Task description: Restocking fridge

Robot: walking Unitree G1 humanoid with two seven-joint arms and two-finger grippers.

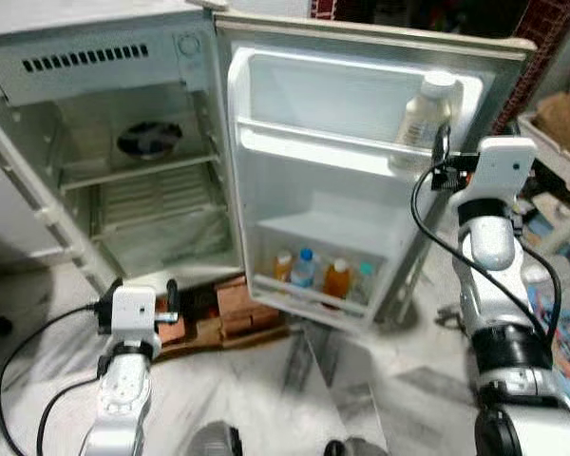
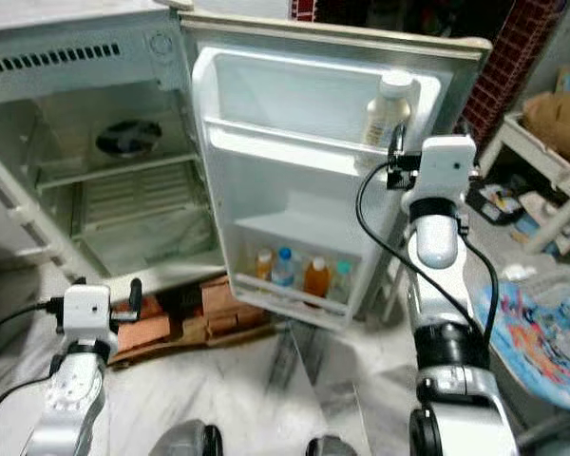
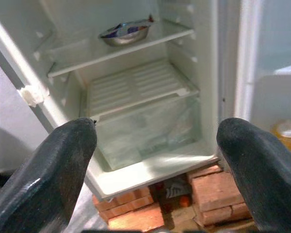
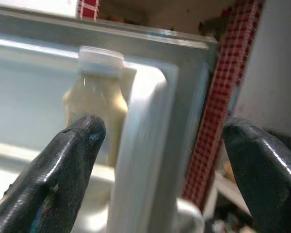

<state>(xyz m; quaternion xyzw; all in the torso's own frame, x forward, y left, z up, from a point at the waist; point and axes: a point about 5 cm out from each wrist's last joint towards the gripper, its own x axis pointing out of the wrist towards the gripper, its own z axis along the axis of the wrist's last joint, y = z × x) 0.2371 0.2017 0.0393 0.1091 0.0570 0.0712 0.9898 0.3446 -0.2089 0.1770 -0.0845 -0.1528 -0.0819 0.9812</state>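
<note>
The left claw is hovering low over the pale marble floor, in front of the open fridge; its two black fingers are spread wide and gripping nothing. Just past it, red bricks are propping up the base of the fridge. Inside the cabinet, a metal bowl is sitting on the upper shelf, above a ribbed white shelf and a clear drawer beneath it.

Further right, the fridge door is standing swung open. Four small bottles are standing side by side in its bottom rack, two orange ones among them. The right claw is raised at the door's outer edge, level with the upper rack, its fingers parted widely with the door's edge between them and nothing clamped. A large pale bottle with a white cap is standing in that upper rack, just beyond the claw.
</note>
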